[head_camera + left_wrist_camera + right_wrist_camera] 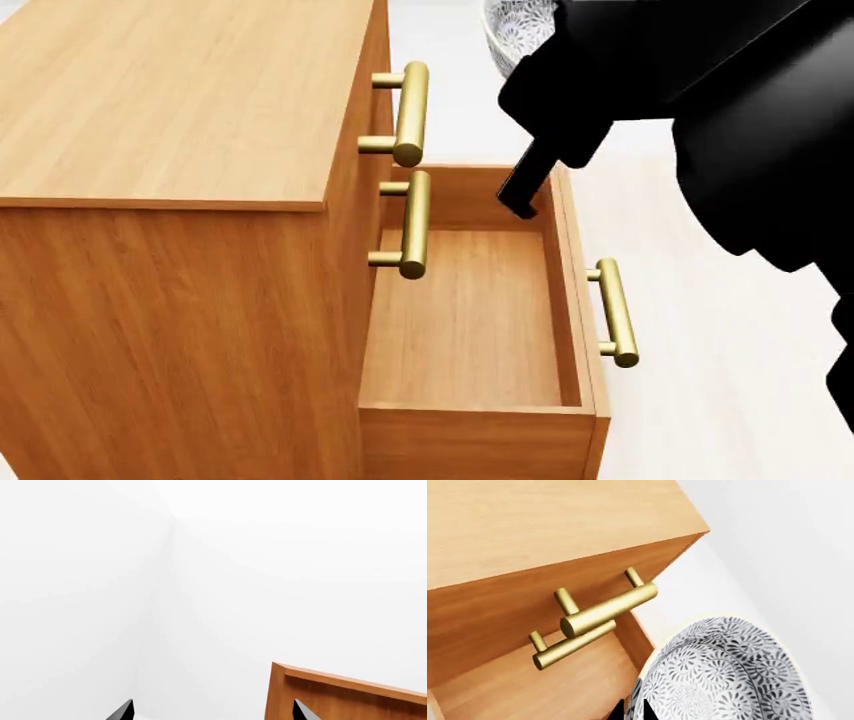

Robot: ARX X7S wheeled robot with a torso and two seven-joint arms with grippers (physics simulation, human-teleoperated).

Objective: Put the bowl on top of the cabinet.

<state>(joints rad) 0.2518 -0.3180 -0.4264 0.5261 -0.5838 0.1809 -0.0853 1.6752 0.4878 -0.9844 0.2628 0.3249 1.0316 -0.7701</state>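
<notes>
The bowl [727,675], white with a dense dark leaf pattern, fills the lower part of the right wrist view. My right gripper [634,711] is shut on its rim, one dark fingertip on each side of the wall. In the head view only a patch of the bowl [518,25] shows at the top edge, behind my black right arm [667,90], beside the cabinet's front. The orange-brown cabinet [174,90] stands at the left with its flat top bare. My left gripper [213,712] is open and holds nothing, and a corner of the cabinet [347,695] lies by one fingertip.
The cabinet's lowest drawer [467,320] is pulled out and shows nothing inside, its brass handle [611,312] pointing right. Two more brass handles [411,112] stick out from the shut drawers above. White floor and walls [100,580] surround everything.
</notes>
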